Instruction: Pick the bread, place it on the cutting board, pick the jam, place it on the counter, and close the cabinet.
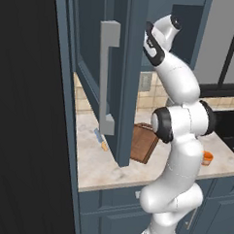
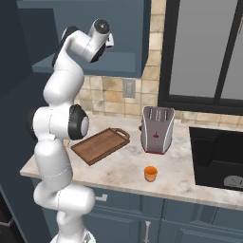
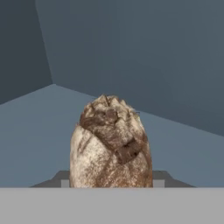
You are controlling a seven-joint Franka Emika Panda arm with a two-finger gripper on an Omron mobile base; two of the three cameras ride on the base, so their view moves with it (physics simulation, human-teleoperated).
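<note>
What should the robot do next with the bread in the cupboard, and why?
Probably lift the bread a little and draw it back out of the cabinet. The end effector is shut on it inside the cabinet, the door hangs open, and the cutting board lies bare on the counter below.

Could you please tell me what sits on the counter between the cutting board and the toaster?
Nothing: in the right base view, bare counter separates the cutting board from the toaster.
</note>
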